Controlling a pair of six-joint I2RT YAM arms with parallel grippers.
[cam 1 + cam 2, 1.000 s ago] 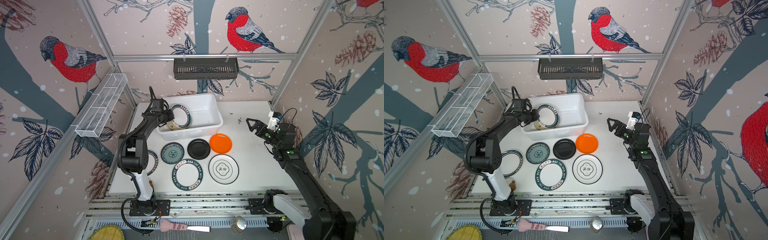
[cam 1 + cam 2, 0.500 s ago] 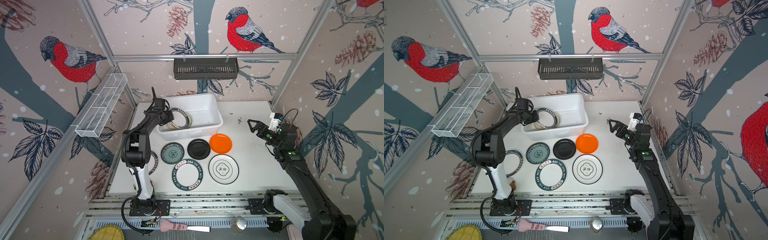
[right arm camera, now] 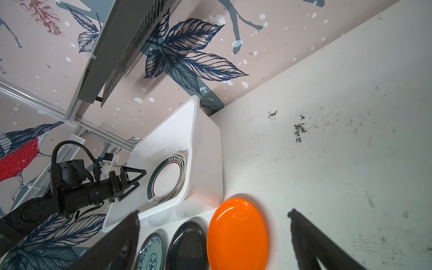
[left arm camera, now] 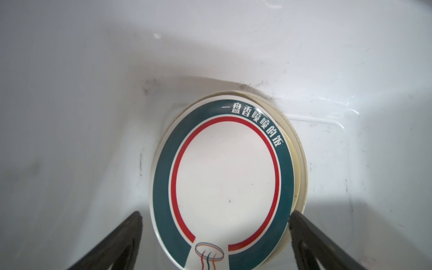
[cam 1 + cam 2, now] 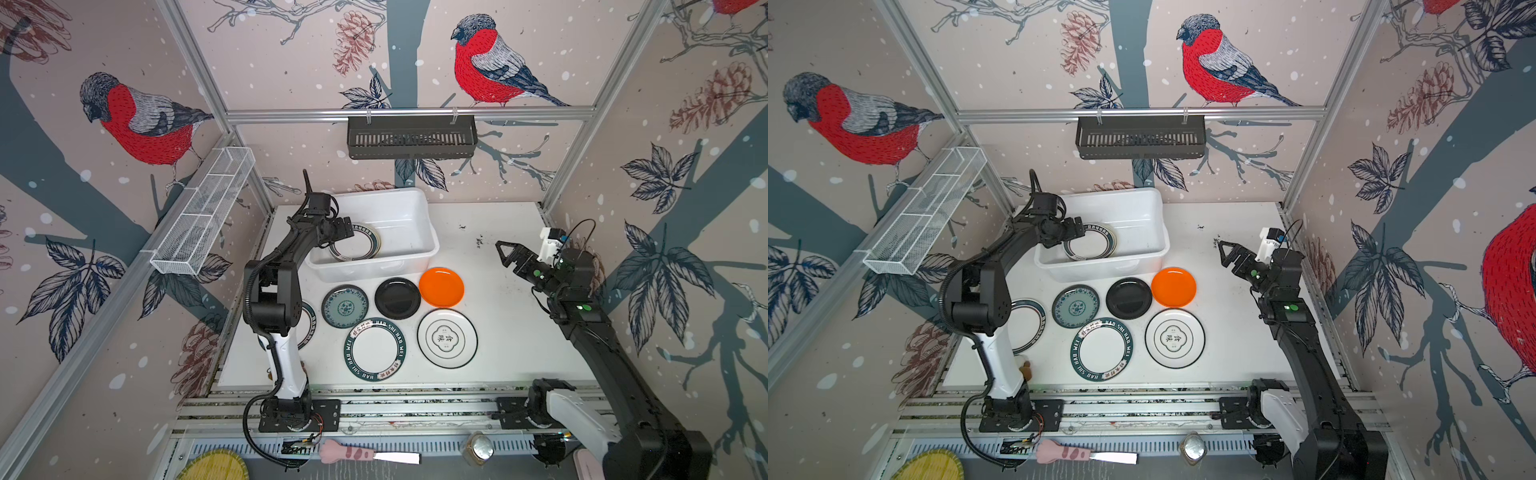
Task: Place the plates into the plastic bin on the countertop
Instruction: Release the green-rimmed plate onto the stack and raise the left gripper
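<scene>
White table (image 5: pixel 511 332): two plates (image 5: pixel 357 248) are lying in the bin (image 5: pixel 411 216), six waiting beside it.
Left pincer (image 5: pixel 349 232) is gaping empty over the binned pair; right pincer (image 5: pixel 501 253) is hovering open, empty.

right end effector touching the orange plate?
Apart. In a top view the right end effector hangs open with bare countertop between it and the orange plate; the right wrist view shows gaps between the plate and both fingers.
</scene>
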